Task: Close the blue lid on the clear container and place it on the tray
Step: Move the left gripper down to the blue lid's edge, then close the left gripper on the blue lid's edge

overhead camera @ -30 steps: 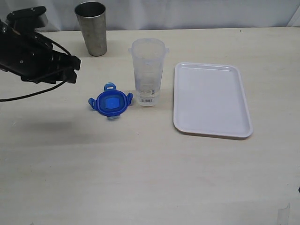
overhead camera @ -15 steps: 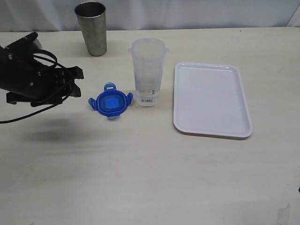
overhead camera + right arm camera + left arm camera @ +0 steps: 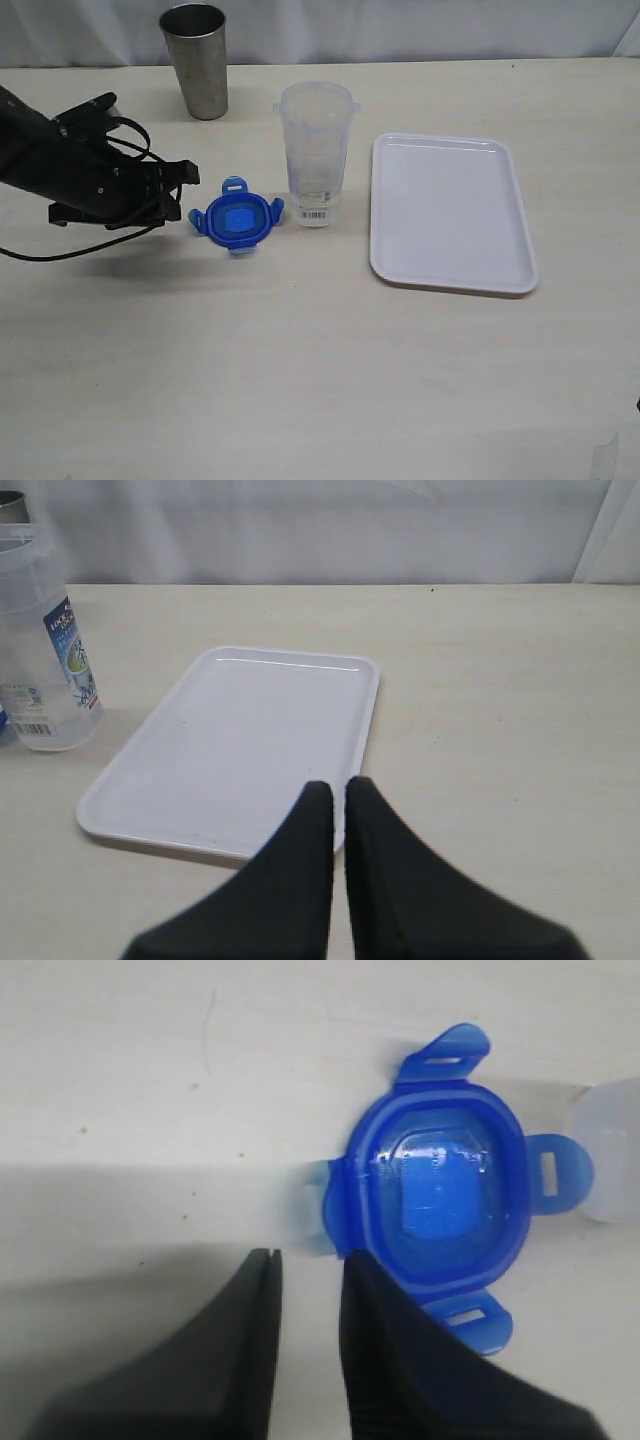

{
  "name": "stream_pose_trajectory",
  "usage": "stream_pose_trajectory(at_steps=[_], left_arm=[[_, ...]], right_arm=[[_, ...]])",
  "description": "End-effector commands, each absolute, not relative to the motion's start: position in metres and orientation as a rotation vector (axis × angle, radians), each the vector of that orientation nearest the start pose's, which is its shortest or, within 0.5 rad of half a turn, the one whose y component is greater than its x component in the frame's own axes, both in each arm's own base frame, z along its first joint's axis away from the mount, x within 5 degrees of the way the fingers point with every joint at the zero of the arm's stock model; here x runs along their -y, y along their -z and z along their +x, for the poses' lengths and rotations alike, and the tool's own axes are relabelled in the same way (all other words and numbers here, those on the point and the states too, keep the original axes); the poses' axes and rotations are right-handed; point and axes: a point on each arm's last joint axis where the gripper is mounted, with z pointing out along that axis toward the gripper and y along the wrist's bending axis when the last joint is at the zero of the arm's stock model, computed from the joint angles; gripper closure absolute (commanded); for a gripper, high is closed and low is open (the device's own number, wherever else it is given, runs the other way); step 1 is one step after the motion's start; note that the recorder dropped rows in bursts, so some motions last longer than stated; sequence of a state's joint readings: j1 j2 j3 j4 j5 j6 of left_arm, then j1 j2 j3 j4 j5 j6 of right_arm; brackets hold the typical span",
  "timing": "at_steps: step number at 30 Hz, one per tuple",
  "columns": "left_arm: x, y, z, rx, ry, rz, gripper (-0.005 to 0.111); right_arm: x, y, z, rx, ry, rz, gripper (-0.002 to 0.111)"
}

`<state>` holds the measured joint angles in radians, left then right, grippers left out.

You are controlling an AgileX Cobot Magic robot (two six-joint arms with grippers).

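The left gripper (image 3: 308, 1260) has dropped beside the blue lid (image 3: 237, 220) at its nine o'clock, fingers (image 3: 385, 1320) narrowed but parted, grasping nothing. Pickup appears imminent; the clear container (image 3: 317, 150) stands uncapped.

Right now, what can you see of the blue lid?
The lid is small, round, blue plastic with a lighter square centre and four flaps spread out. It lies flat on the table, off the container, one flap by its base. The left gripper sits at the opposite flap; contact unclear.

Blue lid (image 3: 236, 220) — lighter centre; white tray (image 3: 450, 212) — grey steel cup (image 3: 196, 60).
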<state>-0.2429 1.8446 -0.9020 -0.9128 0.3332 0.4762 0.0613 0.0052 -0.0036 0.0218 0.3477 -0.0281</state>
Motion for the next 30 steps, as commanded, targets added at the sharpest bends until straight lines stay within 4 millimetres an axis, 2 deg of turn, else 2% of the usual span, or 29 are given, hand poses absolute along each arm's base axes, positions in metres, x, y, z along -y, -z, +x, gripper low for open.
stream_pose_trajectory(at_steps=[1,5,10,12,19,25,30], left_arm=[[0.108,-0.138,0.327,-2.675,0.579,-0.051,0.086],[0.107,-0.137,0.329,-2.654,0.541,0.000,0.086],[0.108,-0.132,0.329,-2.663,0.550,0.024,0.061],[0.108,-0.129,0.329,-2.673,0.553,0.020,0.056],[0.113,-0.113,0.330,-2.697,0.617,-0.006,0.057],[0.116,-0.106,0.335,-2.652,0.679,-0.051,0.081],[0.116,-0.106,0.336,-2.635,0.666,-0.018,0.081]], right_arm=[[-0.003,-0.182,0.053,-1.827,-0.029,-0.074,0.104],[-0.003,-0.182,0.053,-1.827,-0.029,-0.074,0.104],[-0.003,-0.182,0.053,-1.827,-0.029,-0.074,0.104],[-0.003,-0.182,0.053,-1.827,-0.029,-0.074,0.104],[-0.003,-0.182,0.053,-1.827,-0.029,-0.074,0.104],[-0.003,-0.182,0.053,-1.827,-0.029,-0.074,0.104],[-0.003,-0.182,0.053,-1.827,-0.029,-0.074,0.104]])
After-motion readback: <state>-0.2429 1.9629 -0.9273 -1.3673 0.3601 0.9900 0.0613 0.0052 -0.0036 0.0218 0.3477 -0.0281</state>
